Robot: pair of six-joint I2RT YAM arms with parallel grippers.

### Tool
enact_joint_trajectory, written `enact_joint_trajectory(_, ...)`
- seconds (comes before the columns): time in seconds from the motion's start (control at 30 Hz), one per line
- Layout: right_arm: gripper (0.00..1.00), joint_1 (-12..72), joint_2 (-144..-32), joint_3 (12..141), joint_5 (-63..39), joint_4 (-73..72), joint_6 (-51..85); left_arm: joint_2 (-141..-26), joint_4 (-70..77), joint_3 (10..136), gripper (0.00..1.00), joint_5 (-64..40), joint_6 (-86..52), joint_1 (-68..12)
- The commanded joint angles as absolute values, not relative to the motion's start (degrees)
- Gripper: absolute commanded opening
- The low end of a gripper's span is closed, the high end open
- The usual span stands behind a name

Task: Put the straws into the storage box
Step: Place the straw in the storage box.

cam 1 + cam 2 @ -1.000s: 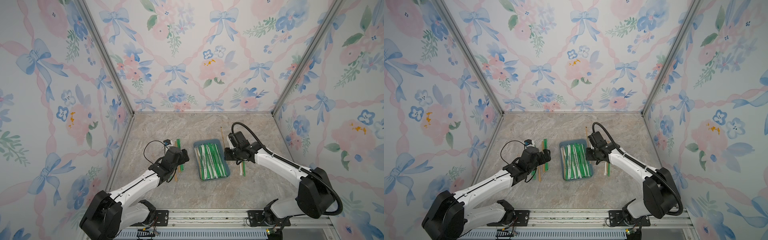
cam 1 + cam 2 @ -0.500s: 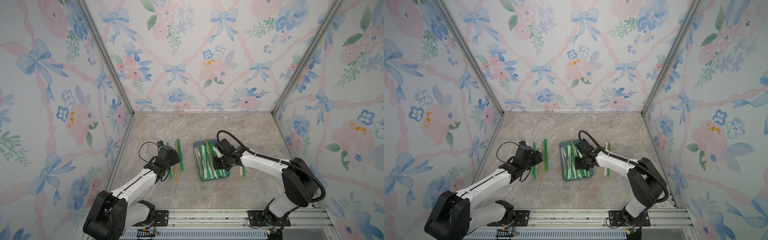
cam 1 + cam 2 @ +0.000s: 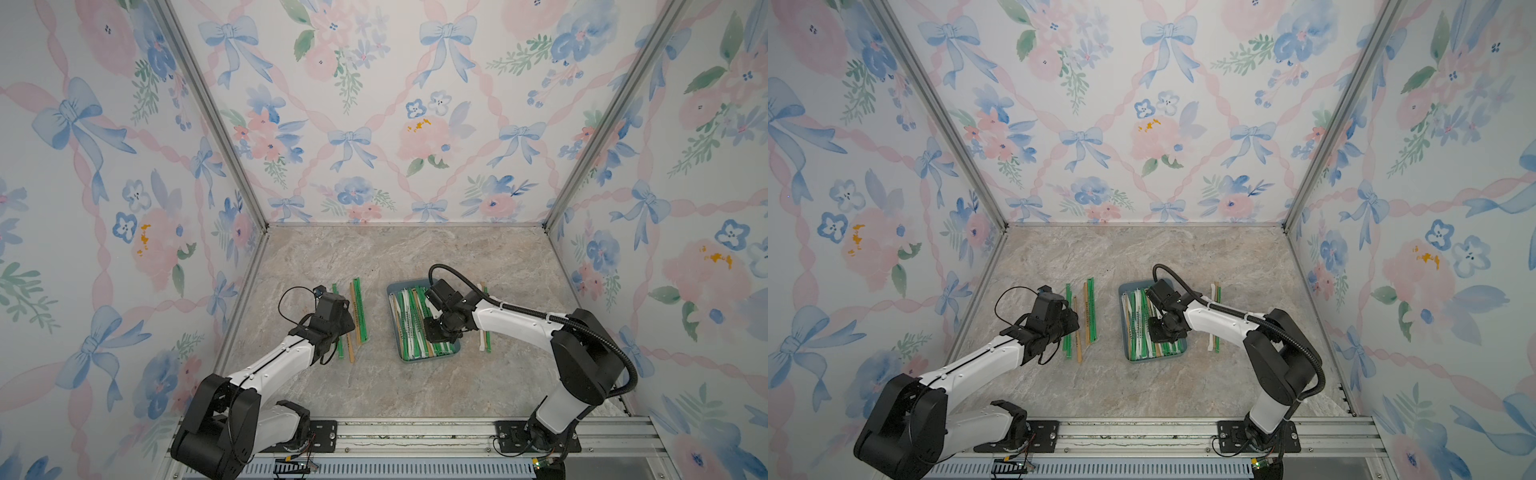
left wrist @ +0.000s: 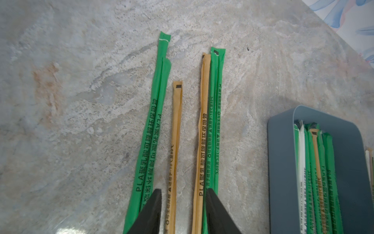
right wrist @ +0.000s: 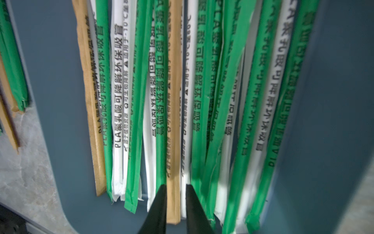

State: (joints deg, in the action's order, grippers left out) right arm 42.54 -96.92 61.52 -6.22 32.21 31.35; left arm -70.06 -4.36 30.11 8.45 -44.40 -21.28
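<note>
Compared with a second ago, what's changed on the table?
The right gripper swung from beside the storage box to above it. Its jaws have parted around a tan straw lying inside. The left gripper edged away from the box, its jaws narrowing around a thin straw on the table. The box and other loose straws stayed put.

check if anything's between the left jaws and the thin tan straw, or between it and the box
Left gripper: nothing, its jaws straddle the thin tan straw. A wider tan straw and a green straw lie between it and the storage box.
</note>
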Motion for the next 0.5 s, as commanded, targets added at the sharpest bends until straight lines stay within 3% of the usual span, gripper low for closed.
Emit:
enact_joint_trajectory(0.0,0.23,42.6,-96.2,63.4,-3.8,34.3,31.1,-72.8,-5.4,30.5,0.34,6.6,-42.7,-20.8)
enact_joint_trajectory(0.13,0.25,42.1,-95.5,64.0,-2.8,34.6,31.0,-76.2,-5.4,31.4,0.28,4.9,-42.5,-20.9)
enact_joint_trajectory(0.47,0.25,39.5,-91.9,62.1,-1.1,34.5,31.1,-79.3,-5.4,31.6,0.26,6.6,-41.7,-21.4)
